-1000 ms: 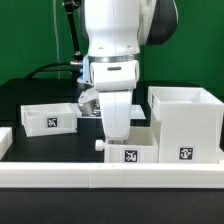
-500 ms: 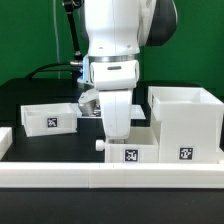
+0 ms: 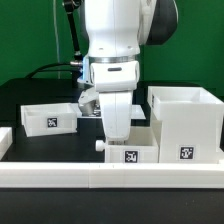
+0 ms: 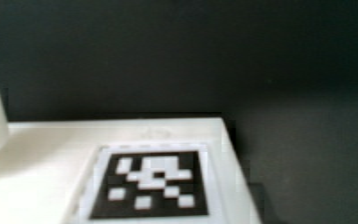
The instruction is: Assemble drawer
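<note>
One end effector (image 3: 116,132) low at front tray (image 3: 131,154); fingertips hidden, opening and contact cannot tell.

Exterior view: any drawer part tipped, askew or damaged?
Nothing stands out. The casing, the left tray and the middle tray under the arm all sit upright and flat on the table, with no visible cracks or spills.

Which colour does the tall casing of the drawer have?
The tall casing is white, with a black-and-white tag on its front; the exterior view shows it best.
</note>
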Robot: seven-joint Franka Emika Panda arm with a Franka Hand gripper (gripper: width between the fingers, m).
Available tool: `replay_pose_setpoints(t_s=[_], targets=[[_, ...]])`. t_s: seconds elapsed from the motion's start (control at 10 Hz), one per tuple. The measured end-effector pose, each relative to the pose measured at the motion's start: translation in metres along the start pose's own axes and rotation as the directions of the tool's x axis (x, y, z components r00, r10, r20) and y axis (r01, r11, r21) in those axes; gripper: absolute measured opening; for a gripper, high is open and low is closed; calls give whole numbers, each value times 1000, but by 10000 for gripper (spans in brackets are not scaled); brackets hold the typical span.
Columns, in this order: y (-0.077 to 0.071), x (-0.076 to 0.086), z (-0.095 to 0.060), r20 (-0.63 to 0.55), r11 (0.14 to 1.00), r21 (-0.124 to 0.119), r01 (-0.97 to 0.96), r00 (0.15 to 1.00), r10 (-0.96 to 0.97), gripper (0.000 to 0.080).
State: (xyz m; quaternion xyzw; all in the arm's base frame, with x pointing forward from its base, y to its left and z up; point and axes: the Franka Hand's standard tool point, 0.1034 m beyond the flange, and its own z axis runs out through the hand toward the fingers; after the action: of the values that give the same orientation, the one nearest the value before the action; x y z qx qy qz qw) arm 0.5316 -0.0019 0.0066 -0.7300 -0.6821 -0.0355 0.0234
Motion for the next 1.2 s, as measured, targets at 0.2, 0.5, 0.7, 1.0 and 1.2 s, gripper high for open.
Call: replay_pose_setpoints(t_s=[0.2, 0.5, 0.7, 1.0, 1.2], targets=[[0, 0, 0, 0, 1000, 0, 0, 1000, 0, 42], [0, 0, 0, 0, 1000, -6, 21, 1000, -21, 42], [-1, 1, 1, 5, 999, -11, 43, 999, -43, 42], [-1, 1, 1, 5, 999, -11, 38, 999, -38, 42], [0, 1, 1, 5, 999, -11, 36, 999, -36, 42]])
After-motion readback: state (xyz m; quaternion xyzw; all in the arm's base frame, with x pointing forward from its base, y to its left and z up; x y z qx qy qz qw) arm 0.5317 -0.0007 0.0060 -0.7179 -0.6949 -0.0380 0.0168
